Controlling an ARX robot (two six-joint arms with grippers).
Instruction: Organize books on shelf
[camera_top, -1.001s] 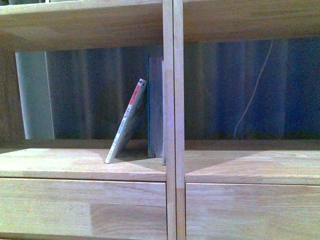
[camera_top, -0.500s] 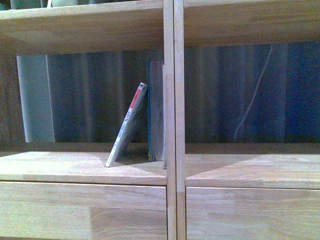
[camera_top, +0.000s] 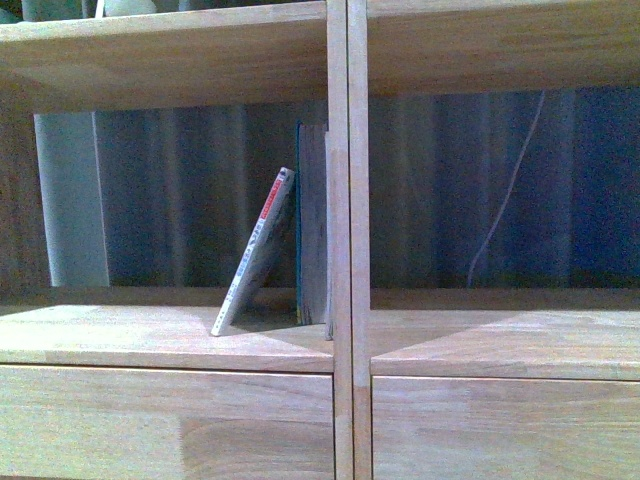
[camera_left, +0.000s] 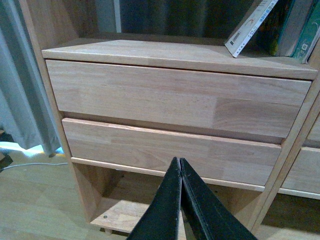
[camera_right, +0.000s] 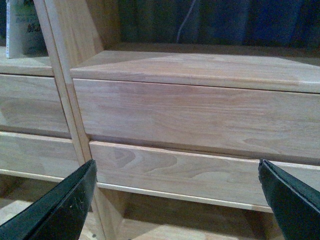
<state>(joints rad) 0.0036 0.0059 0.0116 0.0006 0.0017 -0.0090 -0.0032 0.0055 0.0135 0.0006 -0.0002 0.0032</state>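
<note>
grey curtain (camera_left: 22, 90), white cable (camera_top: 505, 195), wood floor (camera_left: 35, 200)

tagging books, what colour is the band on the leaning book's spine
Red, near the top of the thin book's white spine; clearest in the front view.

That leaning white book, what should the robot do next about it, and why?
Probably raise the open right gripper toward the white book. It leans tilted against the upright teal book in the shelf's left compartment. Both grippers hang low, facing the drawer fronts, and hold nothing; the left gripper is shut.
</note>
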